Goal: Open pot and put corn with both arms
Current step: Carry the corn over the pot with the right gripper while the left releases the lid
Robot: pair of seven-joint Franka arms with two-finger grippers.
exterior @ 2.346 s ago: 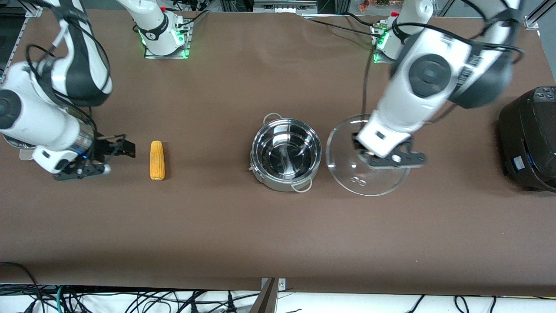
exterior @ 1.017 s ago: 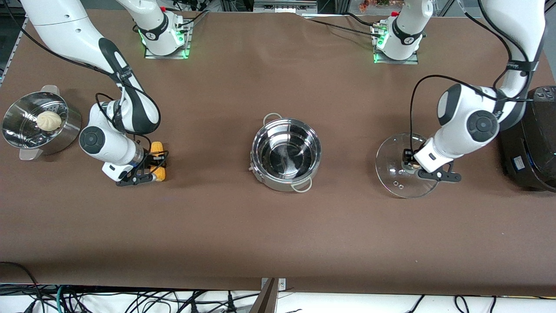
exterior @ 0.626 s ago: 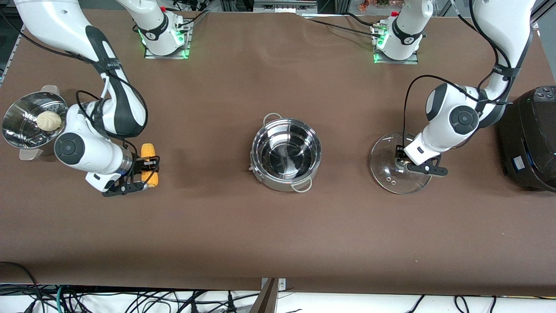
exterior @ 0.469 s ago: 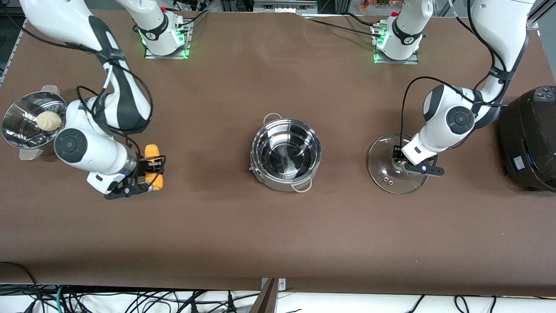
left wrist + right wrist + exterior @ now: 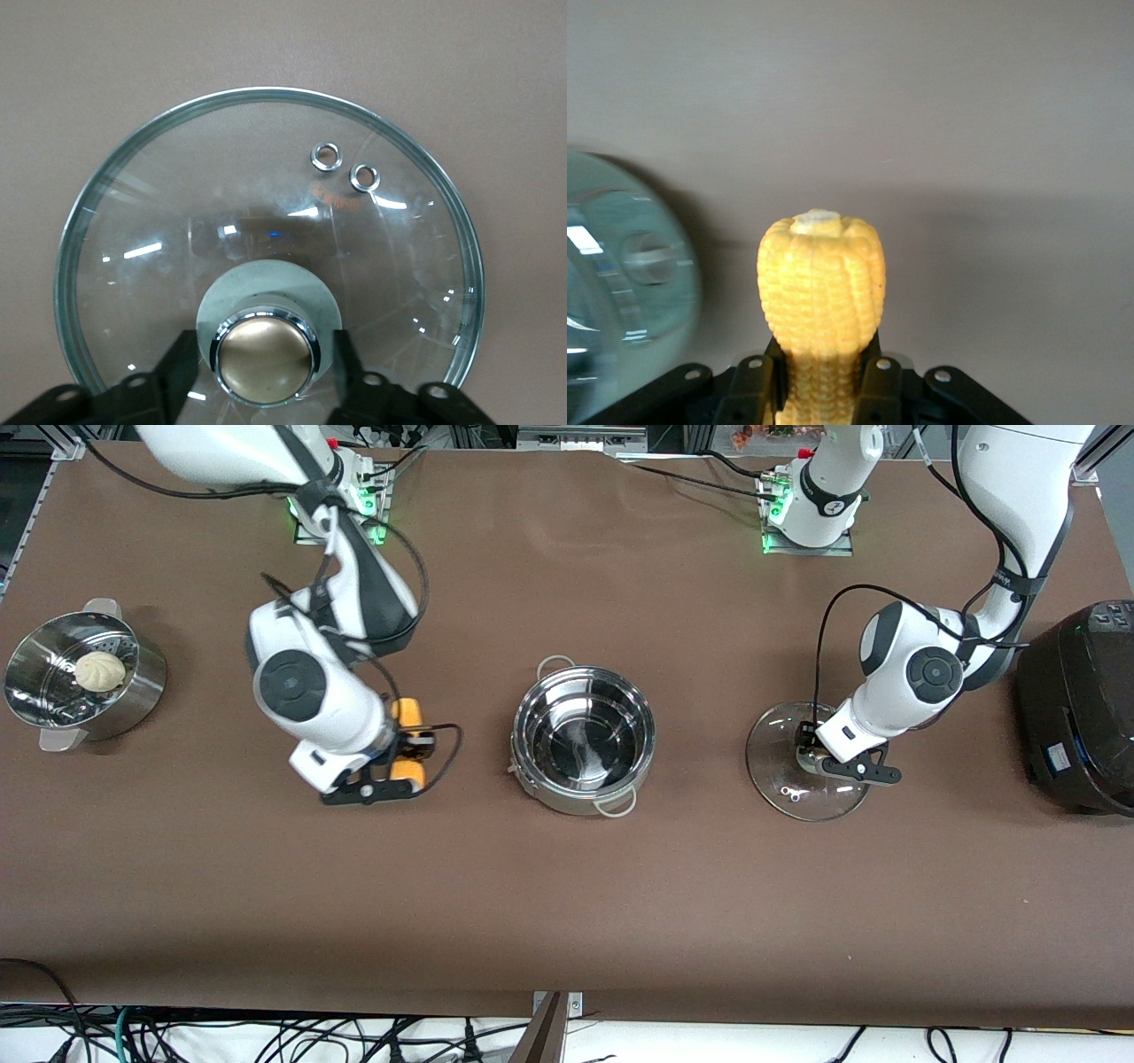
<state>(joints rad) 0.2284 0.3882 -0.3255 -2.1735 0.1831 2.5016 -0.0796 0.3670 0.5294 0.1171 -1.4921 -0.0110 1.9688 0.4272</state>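
Observation:
The open steel pot (image 5: 585, 735) stands empty at the table's middle. My right gripper (image 5: 409, 748) is shut on the yellow corn (image 5: 408, 713) and holds it in the air over the bare table, beside the pot toward the right arm's end. In the right wrist view the corn (image 5: 822, 283) sticks out from between the fingers (image 5: 877, 390). My left gripper (image 5: 811, 757) is opening at the knob (image 5: 264, 354) of the glass lid (image 5: 780, 779), low over the table beside the pot, toward the left arm's end. The lid (image 5: 266, 204) fills the left wrist view.
A steel steamer bowl (image 5: 142, 691) with a white bun (image 5: 99, 670) stands at the right arm's end of the table. A black cooker (image 5: 1076, 708) stands at the left arm's end, close to the lid.
My right gripper closed on the corn, lifted it and carried it toward the pot. My left gripper carried the lid away from the pot, then lowered it and drifted slightly back.

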